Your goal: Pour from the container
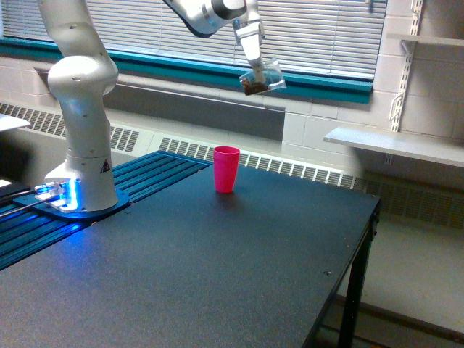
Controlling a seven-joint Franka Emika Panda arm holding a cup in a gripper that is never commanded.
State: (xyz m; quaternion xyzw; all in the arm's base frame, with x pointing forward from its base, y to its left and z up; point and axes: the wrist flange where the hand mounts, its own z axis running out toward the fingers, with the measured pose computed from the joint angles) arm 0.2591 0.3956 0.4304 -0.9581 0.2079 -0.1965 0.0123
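Upper centre of the frame: gripper [255,71] clamped on the container [263,77], a clear cup tilted sideways with dark brown bits inside, held high in front of the window blinds [319,29]. Lower down, a pink cup [225,169] stands upright on the dark table [217,275], well below the container. Arm base [80,145] occupies the left side. Wall shelves [399,141] sit at right, a radiator grille [290,165] behind the table

Bright pink cup [226,168]; black table [217,275]; clear container [262,78], brown bits
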